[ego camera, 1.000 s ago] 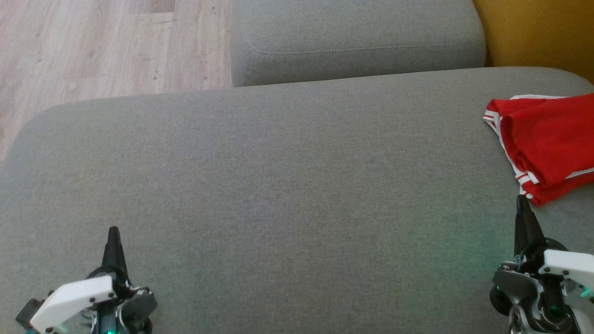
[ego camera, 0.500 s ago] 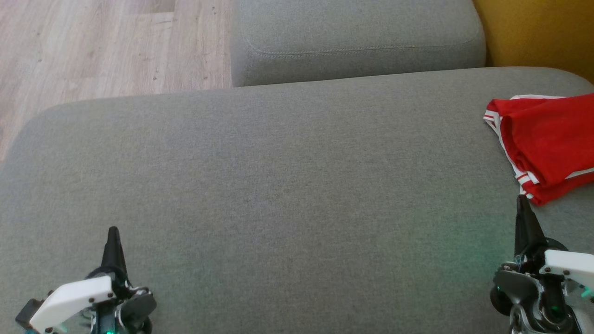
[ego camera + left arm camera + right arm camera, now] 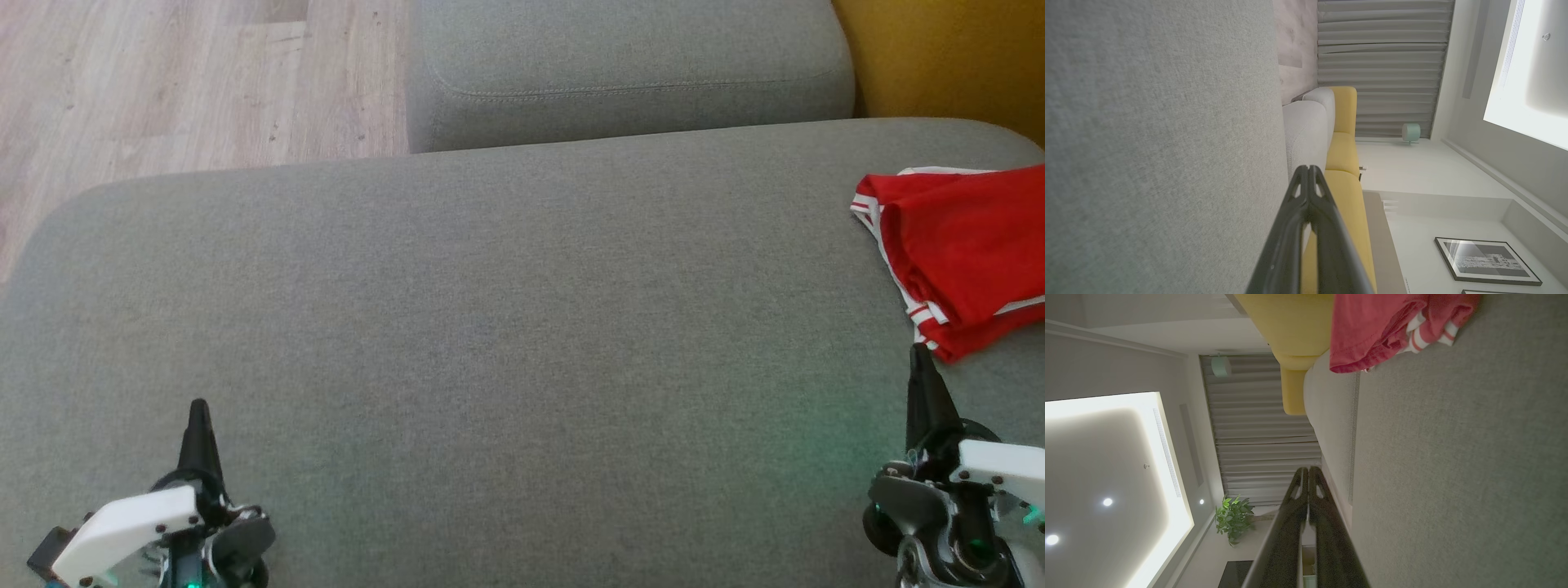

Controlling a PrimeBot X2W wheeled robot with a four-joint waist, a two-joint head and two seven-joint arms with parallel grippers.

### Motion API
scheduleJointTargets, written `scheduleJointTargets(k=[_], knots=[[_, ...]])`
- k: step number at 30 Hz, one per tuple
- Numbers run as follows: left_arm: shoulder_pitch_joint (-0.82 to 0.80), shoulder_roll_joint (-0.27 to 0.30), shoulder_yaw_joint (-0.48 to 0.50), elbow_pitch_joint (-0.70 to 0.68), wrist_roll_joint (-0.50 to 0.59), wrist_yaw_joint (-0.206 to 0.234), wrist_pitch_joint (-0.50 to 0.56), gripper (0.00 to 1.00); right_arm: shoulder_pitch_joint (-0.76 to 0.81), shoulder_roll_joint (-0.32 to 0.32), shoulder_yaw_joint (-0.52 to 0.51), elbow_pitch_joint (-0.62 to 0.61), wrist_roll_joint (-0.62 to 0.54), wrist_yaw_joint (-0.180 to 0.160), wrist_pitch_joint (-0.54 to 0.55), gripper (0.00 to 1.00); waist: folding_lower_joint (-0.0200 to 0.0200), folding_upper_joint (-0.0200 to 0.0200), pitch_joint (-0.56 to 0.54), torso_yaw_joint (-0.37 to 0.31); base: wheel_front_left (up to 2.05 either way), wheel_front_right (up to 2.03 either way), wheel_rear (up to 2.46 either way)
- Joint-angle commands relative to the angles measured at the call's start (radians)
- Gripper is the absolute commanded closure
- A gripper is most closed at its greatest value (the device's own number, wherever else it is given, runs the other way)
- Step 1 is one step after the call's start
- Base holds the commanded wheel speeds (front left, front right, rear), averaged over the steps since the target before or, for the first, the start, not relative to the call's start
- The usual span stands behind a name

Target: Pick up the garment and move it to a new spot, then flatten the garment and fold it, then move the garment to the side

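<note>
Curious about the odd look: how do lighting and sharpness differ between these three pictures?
Head view: even light, faint green glow on the sofa by the right gripper. Right wrist view: dim, sideways, ceiling panel glaring. Left wrist view: brighter, sideways, nearby sofa fabric soft, the panel washed out.

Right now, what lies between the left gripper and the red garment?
Just bare grey cushion, seen in the head view, from the left gripper across to the garment.

The red, white-striped garment point(image 3: 963, 253) lies at the right edge of the grey seat cushion point(image 3: 490, 327). The right gripper point(image 3: 918, 351), fingers together, points just beside its near corner. The left gripper point(image 3: 198, 406), likewise closed, sits near left.
</note>
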Motion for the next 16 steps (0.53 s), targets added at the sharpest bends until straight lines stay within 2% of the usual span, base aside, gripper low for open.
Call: scheduleJointTargets(k=[1, 16], knots=[[-0.051, 0.008, 0.036, -0.028, 0.010, -0.007, 0.007, 1.00, -0.052, -0.007, 0.016, -0.032, -0.004, 0.008, 0.009, 1.00, 0.0000, -0.0001, 0.000, 0.000, 0.00, 0.00, 0.00], [-0.052, 0.005, 0.040, -0.027, 0.013, -0.007, 0.010, 1.00, -0.053, -0.005, 0.013, -0.032, -0.007, 0.008, 0.011, 1.00, 0.0000, -0.0001, 0.000, 0.000, 0.00, 0.00, 0.00]])
